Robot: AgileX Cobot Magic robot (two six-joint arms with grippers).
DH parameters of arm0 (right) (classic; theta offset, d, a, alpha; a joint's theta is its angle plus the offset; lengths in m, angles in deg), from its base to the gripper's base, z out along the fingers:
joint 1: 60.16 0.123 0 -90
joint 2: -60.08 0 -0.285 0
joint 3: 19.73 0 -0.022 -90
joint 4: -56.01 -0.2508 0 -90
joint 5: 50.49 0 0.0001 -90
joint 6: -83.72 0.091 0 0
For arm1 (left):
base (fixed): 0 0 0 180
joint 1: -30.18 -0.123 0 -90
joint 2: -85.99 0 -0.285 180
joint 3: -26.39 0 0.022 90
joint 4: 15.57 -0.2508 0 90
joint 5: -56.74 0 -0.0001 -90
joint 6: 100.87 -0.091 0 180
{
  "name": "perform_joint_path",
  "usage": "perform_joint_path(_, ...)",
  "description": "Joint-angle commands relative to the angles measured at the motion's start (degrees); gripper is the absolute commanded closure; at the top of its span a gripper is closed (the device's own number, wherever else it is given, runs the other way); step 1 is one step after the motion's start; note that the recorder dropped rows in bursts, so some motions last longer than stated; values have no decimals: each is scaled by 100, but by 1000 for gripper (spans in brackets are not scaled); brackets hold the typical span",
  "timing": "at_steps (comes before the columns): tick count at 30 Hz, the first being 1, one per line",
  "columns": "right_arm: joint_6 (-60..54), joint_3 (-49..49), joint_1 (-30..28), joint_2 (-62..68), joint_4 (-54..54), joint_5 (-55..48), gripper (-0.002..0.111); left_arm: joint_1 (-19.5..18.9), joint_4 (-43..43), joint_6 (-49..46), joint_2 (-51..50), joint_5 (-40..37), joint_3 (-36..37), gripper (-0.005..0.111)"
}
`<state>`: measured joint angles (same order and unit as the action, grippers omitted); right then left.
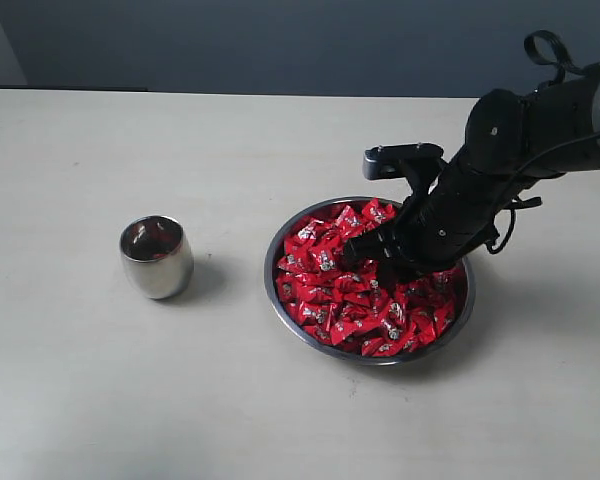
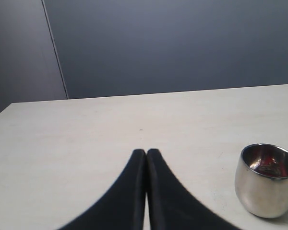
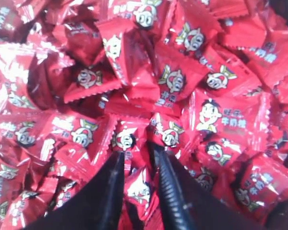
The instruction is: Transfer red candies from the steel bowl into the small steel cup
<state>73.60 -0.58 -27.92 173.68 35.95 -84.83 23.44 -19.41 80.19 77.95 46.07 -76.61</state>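
Candies [image 1: 325,290] fill bowl [image 1: 270,292]; cup [image 1: 156,257] stands apart.
Shiny red candies heaped in the wide steel bowl; polished cup upright, well to its left.

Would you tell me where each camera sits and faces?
Exterior view: above the table, looking down on steel cup, steel bowl, red candies; shows right arm and right hand.
Left wrist view: on the left arm, low, facing a grey wall; shows the shut left hand.
Right wrist view: on the right arm, close over the candies; shows that hand part open.
Shared: exterior and left wrist both see the cup; exterior and right wrist, the candies.
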Motion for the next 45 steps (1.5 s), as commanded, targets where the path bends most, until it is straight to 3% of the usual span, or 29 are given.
perform_joint_path(1, 30, -38, -19, -7, 55, -111, 83, -4, -6, 7, 26, 25, 22, 106)
perform_joint_path(8, 44, -38, -19, -7, 109, -223, 83, -4, -6, 7, 26, 25, 22, 106)
perform_joint_path(21, 1288, -38, -19, -321, 1619, -602, 83, -4, -6, 7, 26, 25, 22, 106)
perform_joint_path(38, 1327, -104, -8, -44, 1659, -588, 82, -4, -6, 7, 26, 41, 22, 106)
perform_joint_path(43, 1327, -170, -8, -36, 1709, -558, 70, -4, -6, 7, 26, 41, 22, 106)
perform_joint_path(45, 1327, -170, -8, -31, 1723, -541, 70, -4, -6, 7, 26, 41, 22, 106)
